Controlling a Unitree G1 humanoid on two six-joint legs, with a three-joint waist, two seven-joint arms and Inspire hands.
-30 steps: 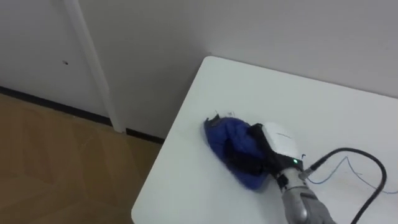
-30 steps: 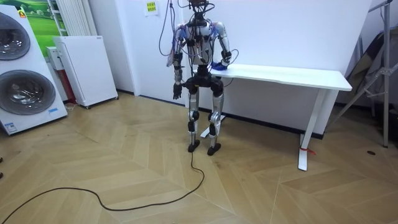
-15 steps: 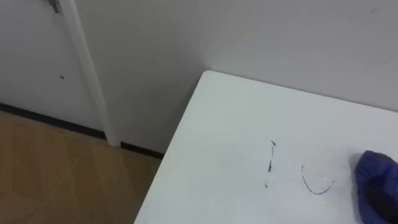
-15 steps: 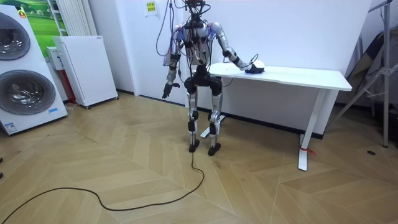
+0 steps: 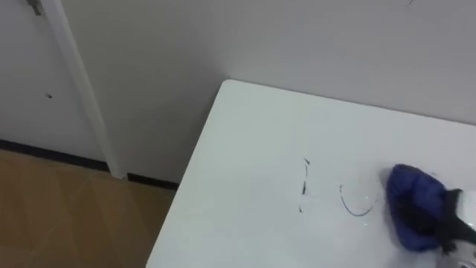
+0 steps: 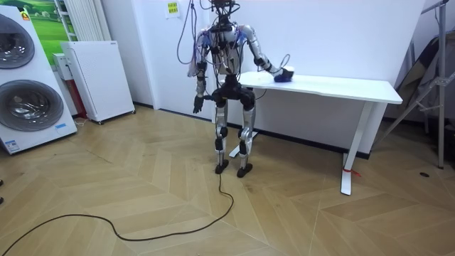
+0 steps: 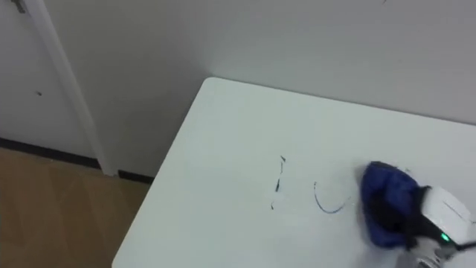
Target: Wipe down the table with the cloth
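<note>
A blue cloth (image 5: 413, 208) lies bunched on the white table (image 5: 245, 149), near its right side in the eye views. My right hand (image 7: 439, 212) comes in from the lower right, and its dark fingers grip the cloth's right part. Just left of the cloth are a curved blue pen mark (image 5: 354, 207) and a thin black stroke (image 5: 303, 186). In the room view I stand at the table's (image 6: 341, 85) left end with the right hand (image 6: 279, 71) reaching over it. My left hand (image 6: 197, 108) hangs by my hip.
A white wall runs behind the table, with a white upright strip (image 5: 82, 89) at the left and wooden floor (image 5: 59, 216) below. In the room view, washing machines (image 6: 28, 92) and a white cabinet (image 6: 96, 78) stand at the left. A folded frame (image 6: 426, 78) stands at the right.
The right hand swept the cloth from the table's left end rightwards, uncovering the pen marks. Now it has come back a little towards them. The view also shifted.
</note>
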